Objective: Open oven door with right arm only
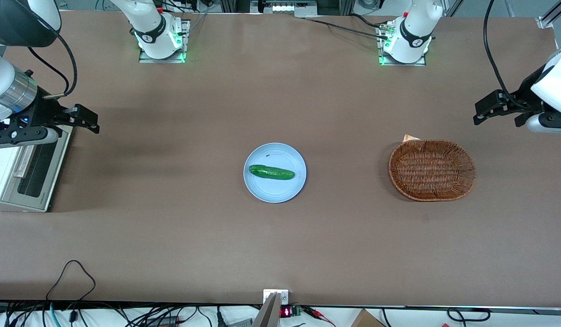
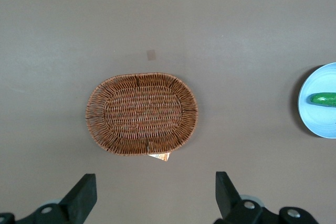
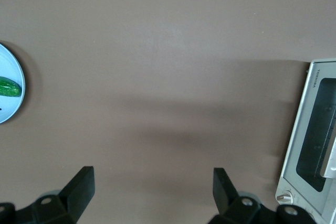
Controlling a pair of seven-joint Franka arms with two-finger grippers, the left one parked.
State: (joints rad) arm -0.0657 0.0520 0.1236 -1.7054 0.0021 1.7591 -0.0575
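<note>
You are looking at the oven sitting at the working arm's end of the table, its silver-framed oven door lying closed against the body, with the dark glass window and the bar handle facing up toward the camera. The right arm is hanging over that end, and its gripper is hovering above the bare table just beside the oven's edge that is farther from the front camera, not touching the door or the handle. In the right wrist view you are seeing the two black fingers standing wide apart with nothing between them, only brown table under them, and the oven door off to one side.

Moving along toward the middle, a blue plate is resting on the table, carrying a green cucumber that is lying across its centre. It is well apart from the oven.

Toward the parked arm's end, a brown wicker basket is sitting on the table, with a small orange-and-white scrap peeking out at the rim that is farther from the front camera.
</note>
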